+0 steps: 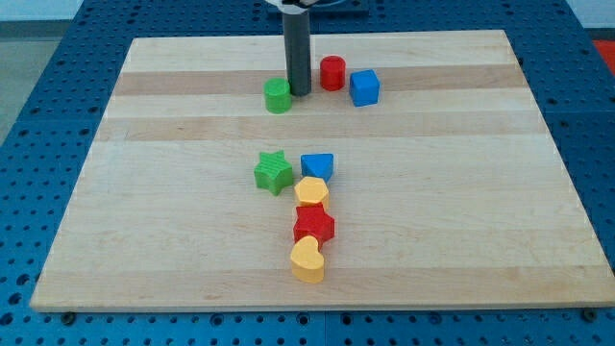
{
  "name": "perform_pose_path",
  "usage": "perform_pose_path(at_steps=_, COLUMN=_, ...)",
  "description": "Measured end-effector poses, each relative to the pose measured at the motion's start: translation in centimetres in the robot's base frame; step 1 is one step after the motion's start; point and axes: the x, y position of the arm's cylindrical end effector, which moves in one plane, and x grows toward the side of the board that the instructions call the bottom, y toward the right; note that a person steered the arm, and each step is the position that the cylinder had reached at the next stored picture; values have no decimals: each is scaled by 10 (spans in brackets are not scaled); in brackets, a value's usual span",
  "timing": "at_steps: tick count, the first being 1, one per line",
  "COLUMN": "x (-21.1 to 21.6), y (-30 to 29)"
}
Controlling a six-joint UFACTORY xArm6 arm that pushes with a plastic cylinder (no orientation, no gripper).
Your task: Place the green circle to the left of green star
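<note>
Our tool is a plain dark rod with nothing to part or close, so it clamps on nothing. Our tip (pixel 299 93) rests on the surface (pixel 461 192) near the view's top, a little left of centre. It stands just beside the green circle (pixel 278 95), on that block's right side; whether the two touch we cannot tell.

To the right of our tip sits the red cylinder (pixel 332 73), near but apart from the rod. Just beyond it, further to the view's right, lies the blue cube (pixel 364 87), close beside the cylinder with a narrow gap between them.

The green circle is well apart from the green star (pixel 274 172), which lies lower in the view, near the middle of the surface. The circle is above the star and almost in line with it, not at its left.

Just right of the star is a blue block (pixel 318 166) of angular shape, close to the star. Below that block runs a short column toward the view's bottom: a yellow block (pixel 311 191), then a red star (pixel 313 225), then a yellow heart (pixel 308 259), each touching or nearly touching the next.
</note>
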Motion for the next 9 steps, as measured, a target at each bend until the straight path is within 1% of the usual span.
perform_pose_path(at_steps=1, x=0, y=-12)
perform_pose_path(at_steps=4, x=-15, y=-19)
perform_pose_path(at_steps=7, x=-19, y=-26)
perform_pose_path(at_steps=8, x=-19, y=-26)
perform_pose_path(at_steps=9, x=-1, y=-28)
